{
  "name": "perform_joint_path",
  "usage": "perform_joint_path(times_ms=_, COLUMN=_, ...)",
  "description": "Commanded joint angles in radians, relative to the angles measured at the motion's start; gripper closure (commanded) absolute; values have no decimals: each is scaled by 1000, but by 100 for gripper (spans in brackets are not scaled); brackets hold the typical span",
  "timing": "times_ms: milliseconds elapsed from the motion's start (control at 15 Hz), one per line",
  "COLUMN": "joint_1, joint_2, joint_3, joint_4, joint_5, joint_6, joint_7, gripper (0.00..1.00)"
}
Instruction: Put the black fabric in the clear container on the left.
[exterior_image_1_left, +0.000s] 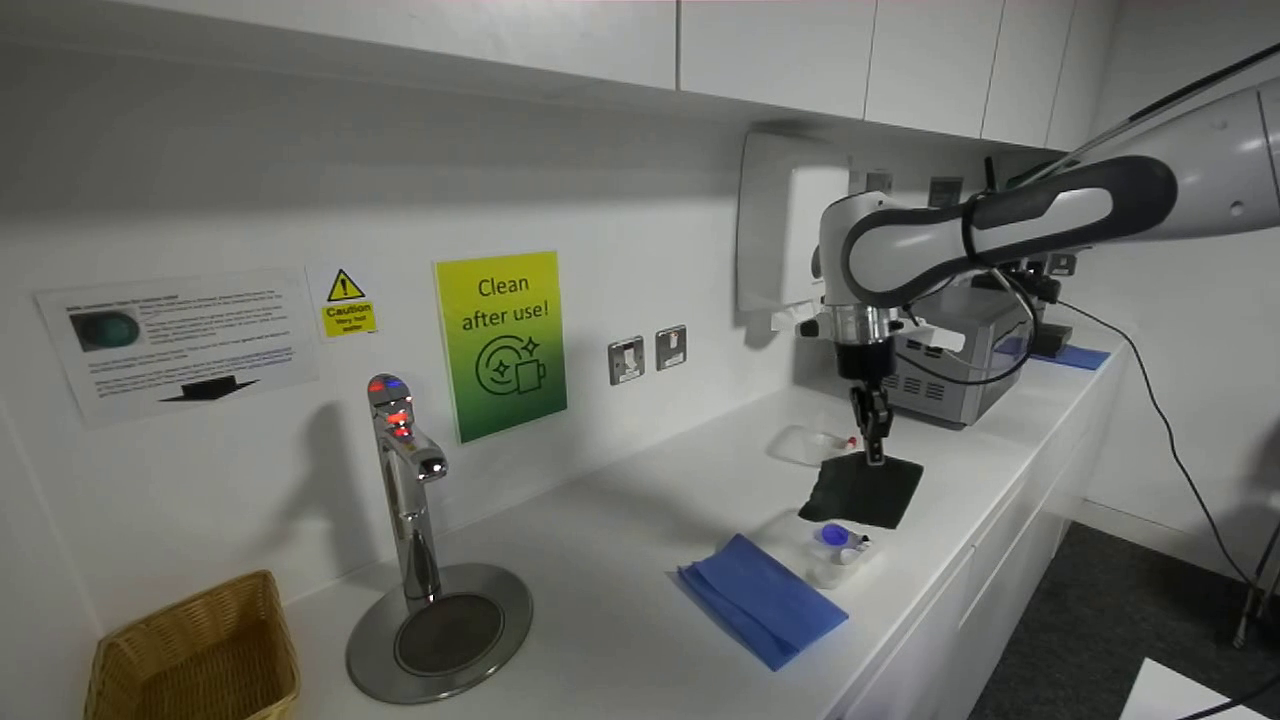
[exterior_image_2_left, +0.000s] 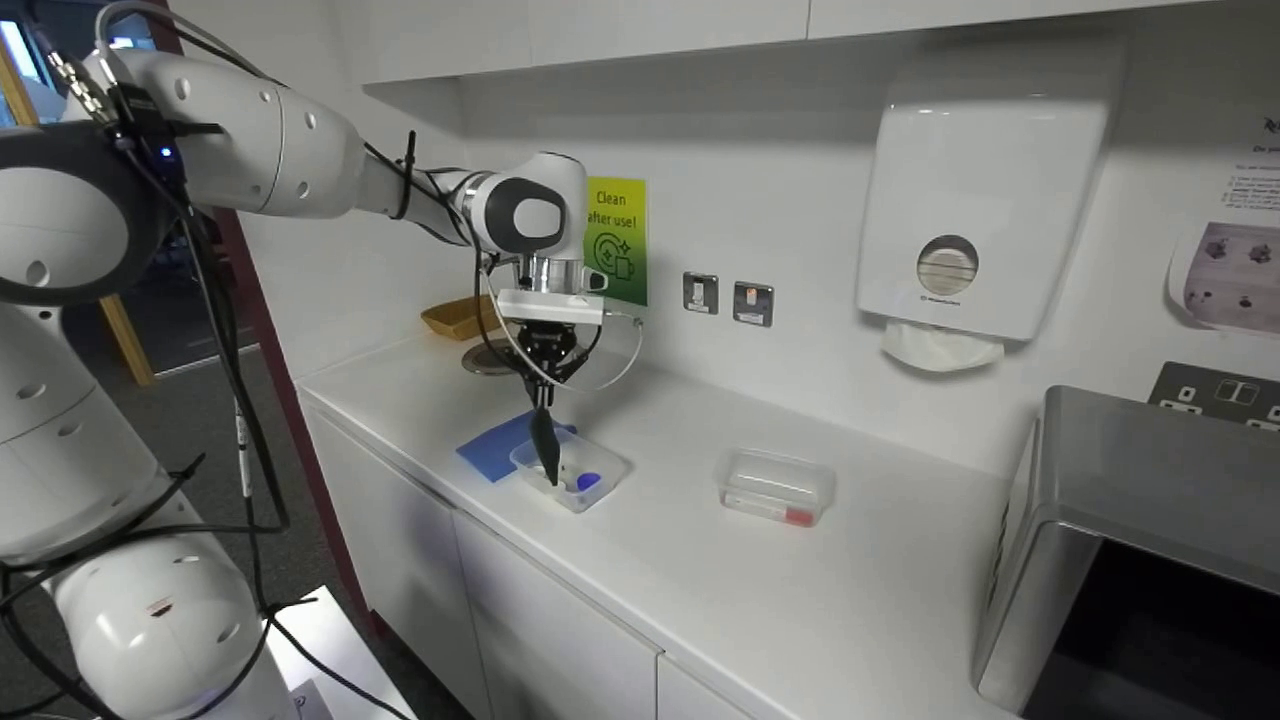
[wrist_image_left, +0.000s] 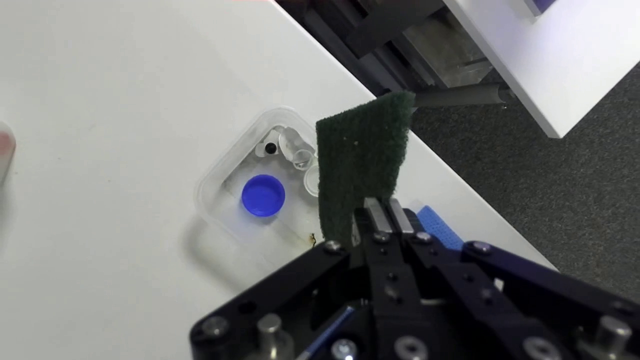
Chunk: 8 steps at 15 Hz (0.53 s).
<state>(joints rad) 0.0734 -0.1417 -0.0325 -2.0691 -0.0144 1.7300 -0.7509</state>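
My gripper (exterior_image_1_left: 875, 455) is shut on the black fabric (exterior_image_1_left: 862, 490), which hangs down from the fingertips in both exterior views. In an exterior view the fabric (exterior_image_2_left: 545, 445) hangs almost edge-on under the gripper (exterior_image_2_left: 541, 398), over the clear container (exterior_image_2_left: 580, 503). In the wrist view the gripper (wrist_image_left: 386, 204) pinches the fabric (wrist_image_left: 357, 150) near one edge. The fabric covers the right part of the clear container (wrist_image_left: 280, 235). This low tub holds a blue cap (wrist_image_left: 263, 195) and several small clear and white pieces. The clear container (exterior_image_1_left: 828, 576) also shows below the fabric in an exterior view.
A blue folded cloth (exterior_image_1_left: 762, 600) lies beside the clear container. Another clear tub (exterior_image_2_left: 775, 485) with a red item stands farther along the white counter. A grey microwave (exterior_image_2_left: 1150, 520), a tap (exterior_image_1_left: 405, 490) and a wicker basket (exterior_image_1_left: 195, 650) also stand there. The counter's front edge is close.
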Motion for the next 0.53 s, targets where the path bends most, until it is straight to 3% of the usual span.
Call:
perform_joint_path(times_ms=0, joint_1=-25, joint_2=-12, joint_3=-13, joint_4=10, joint_5=15, joint_6=-46, joint_7=-36, gripper=99)
perform_joint_path(times_ms=467, joint_1=-38, joint_2=25, joint_3=-21, joint_4=27, joint_5=12, joint_6=-58, joint_7=-35, gripper=99)
